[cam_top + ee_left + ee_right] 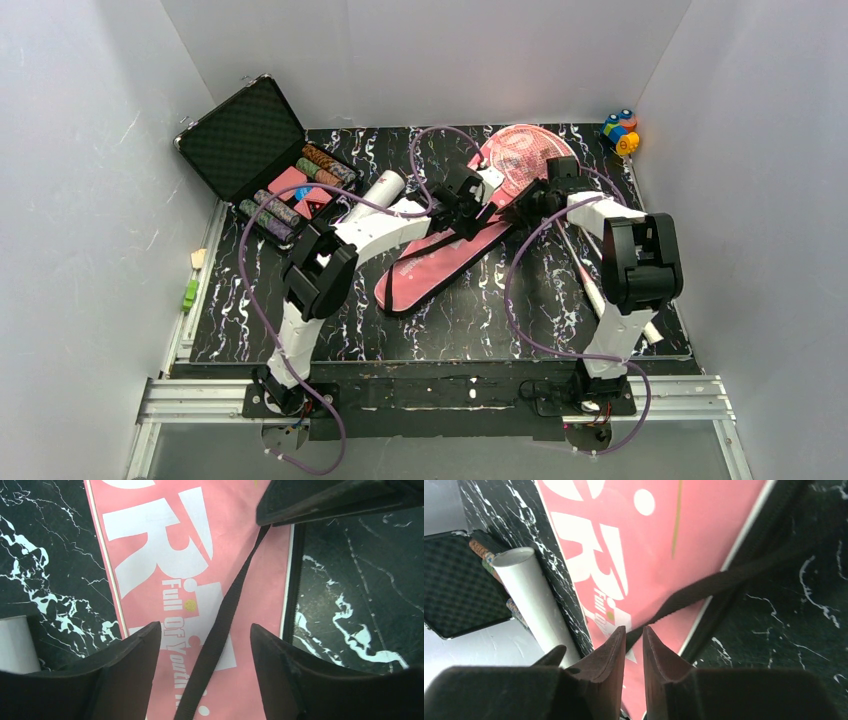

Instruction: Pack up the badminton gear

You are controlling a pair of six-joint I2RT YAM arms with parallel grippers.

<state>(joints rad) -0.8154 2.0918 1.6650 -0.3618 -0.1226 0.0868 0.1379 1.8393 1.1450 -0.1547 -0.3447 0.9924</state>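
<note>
Cover (440,262) in pink, racket-shaped and printed with white lettering, is laid diagonally across the middle of the black marbled surface (470,320); its black strap (220,625) is stretched over the pink face. A pink-framed racket (528,150) is seen at the cover's far end – whether it is tucked inside cannot be told. The long white tube (383,187) is set just beside the cover's left edge, near the open black case (245,135) of chips; a small multicoloured toy (620,132) is placed well apart in the far right corner.

The left end effector (205,645) is held above the cover with its jaws spread wide; the strap is passed through the gap between the fingers (132,660) and is touched by neither. The right end effector (634,635) is poised just beside it, farther along the strap, with its jaws drawn narrow – a slim gap is left between them. The strap is led right up to the tips; whether it is actually pinched there cannot be told.
</note>
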